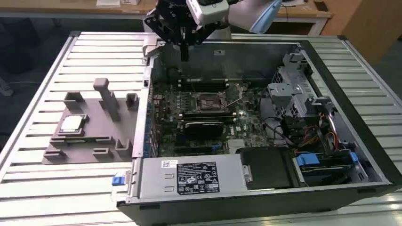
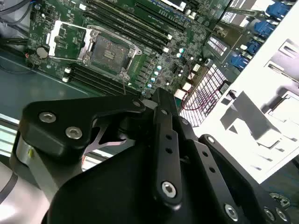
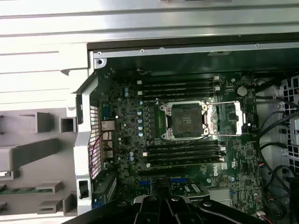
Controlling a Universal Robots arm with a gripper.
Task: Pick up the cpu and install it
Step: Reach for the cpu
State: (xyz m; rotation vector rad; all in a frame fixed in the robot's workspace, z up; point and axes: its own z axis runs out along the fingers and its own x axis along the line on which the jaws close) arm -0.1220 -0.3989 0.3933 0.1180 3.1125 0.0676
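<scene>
The cpu point(image 1: 71, 123), a small silvery square chip, lies flat on the grey plastic plate point(image 1: 94, 141) at the exterior view's left, outside the computer case. My gripper point(image 1: 184, 55) hangs high over the case's far wall, well away from the cpu. Its black fingers are shut together with nothing between them. The motherboard's cpu socket point(image 1: 210, 100) stands bare with its metal lid swung open, also seen in both wrist views as socket point(image 3: 184, 121) and socket point(image 2: 110, 50). My gripper point(image 3: 161, 207) reaches into the first wrist view's edge.
The open black case point(image 1: 351, 117) holds the motherboard, memory sticks point(image 3: 182, 86), a power supply point(image 1: 188, 176), drive cage and cables point(image 1: 308, 136). Upright blocks point(image 1: 103, 94) rise from the grey plate. The slatted metal table point(image 1: 56, 188) runs all around.
</scene>
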